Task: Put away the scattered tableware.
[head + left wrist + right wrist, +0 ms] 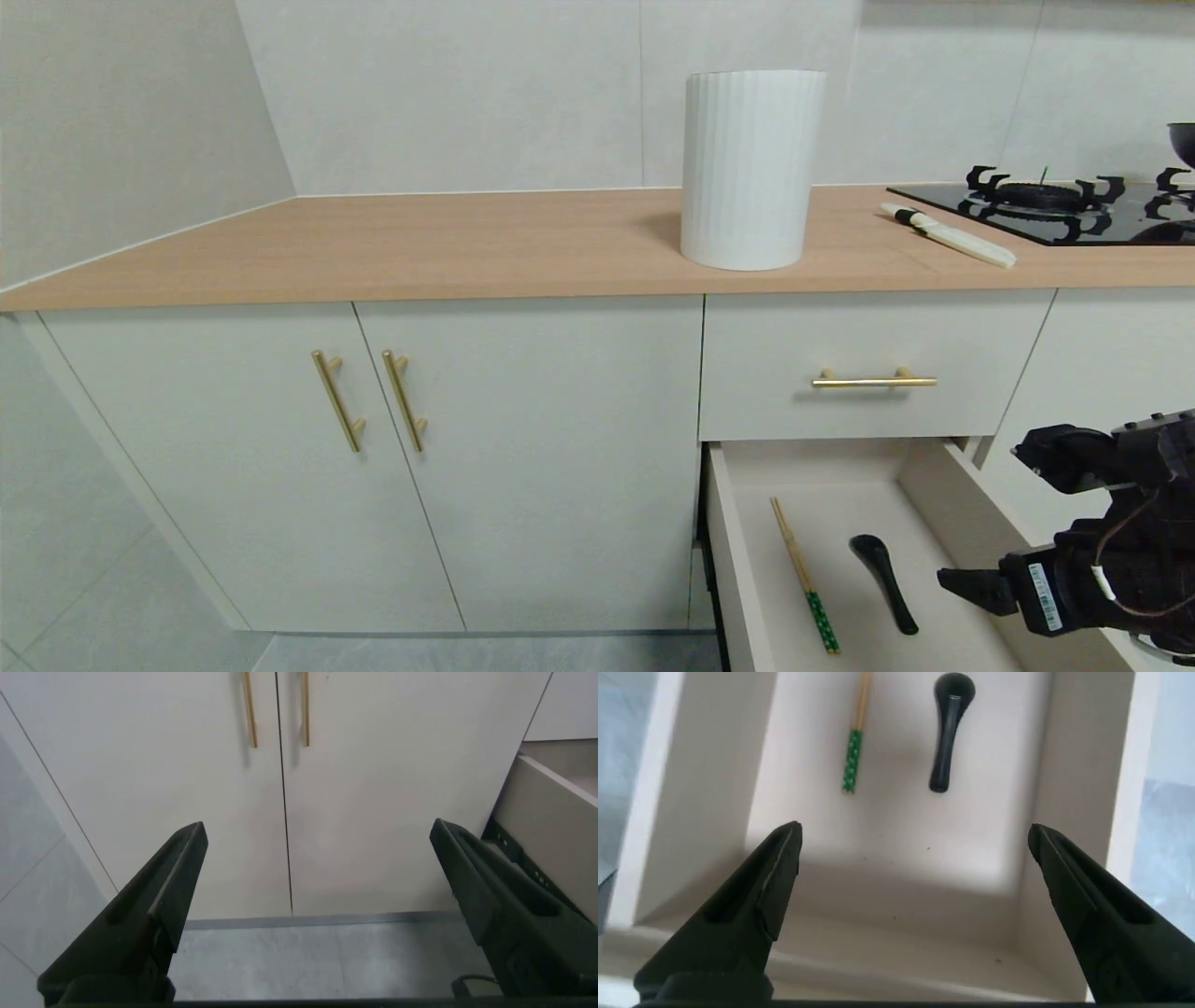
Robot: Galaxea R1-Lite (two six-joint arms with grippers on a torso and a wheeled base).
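Chopsticks point(803, 574) and black spoon point(882, 571) lie side by side in the open drawer point(730, 560), lengthwise front-to-back, green tips frontward, spoon bowl rearward. Right gripper point(992, 519) sits over the drawer, left gripper point(318, 835) beside it, both with fingers spread wide.

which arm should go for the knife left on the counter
Right, probably. The knife lies on the right of the counter beside the stove, the same side as the open drawer where the right gripper hangs, fingers open. The left gripper sits low, facing the cabinet doors farther left.
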